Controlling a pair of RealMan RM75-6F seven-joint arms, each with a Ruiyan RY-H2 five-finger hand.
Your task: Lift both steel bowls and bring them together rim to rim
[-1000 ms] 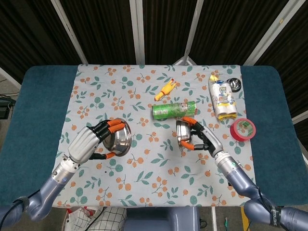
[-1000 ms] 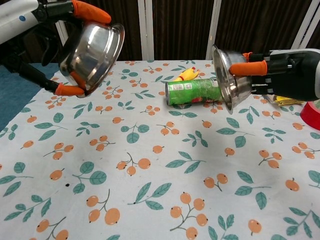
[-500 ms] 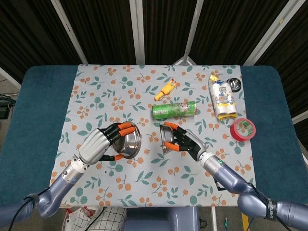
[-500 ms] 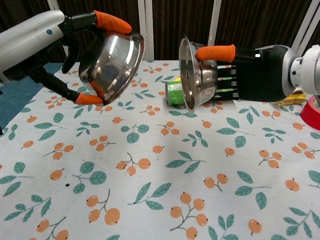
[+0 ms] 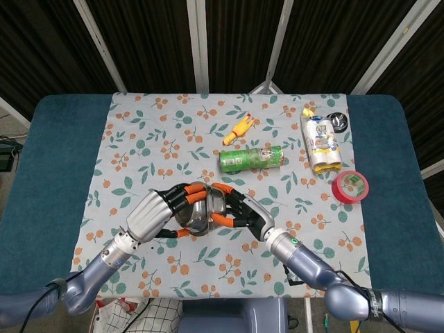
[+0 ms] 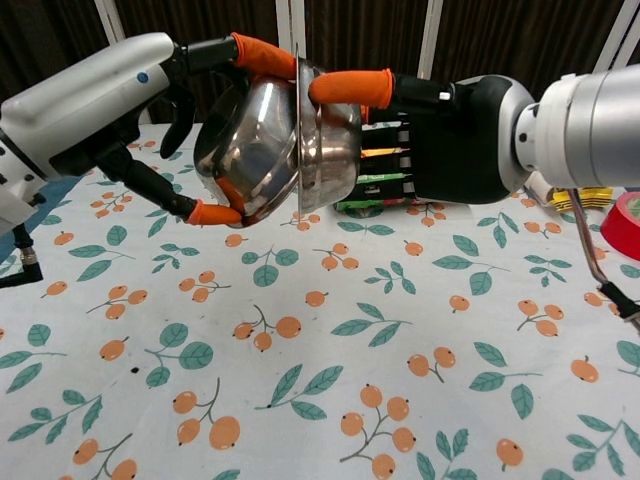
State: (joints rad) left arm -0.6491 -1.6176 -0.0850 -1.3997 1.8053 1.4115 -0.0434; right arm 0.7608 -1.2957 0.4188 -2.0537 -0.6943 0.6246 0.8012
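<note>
Two steel bowls are held in the air above the tablecloth, their rims pressed together. My left hand (image 5: 158, 212) (image 6: 150, 90) grips the left steel bowl (image 6: 250, 150) (image 5: 191, 214) with orange-tipped fingers over its rim. My right hand (image 5: 244, 216) (image 6: 450, 135) grips the right steel bowl (image 6: 330, 150) (image 5: 212, 205) from behind, one finger lying across its top. In the head view the bowls are mostly hidden between the two hands.
A green can (image 5: 251, 159) lies on its side behind the bowls. A yellow toy (image 5: 238, 130) lies further back. At the right are a white packet (image 5: 320, 144), a black lid (image 5: 338, 121) and a red tape roll (image 5: 350, 186).
Both hands moved inward with their bowls; the gap between the rims has closed and the bowls now meet at the middle.
</note>
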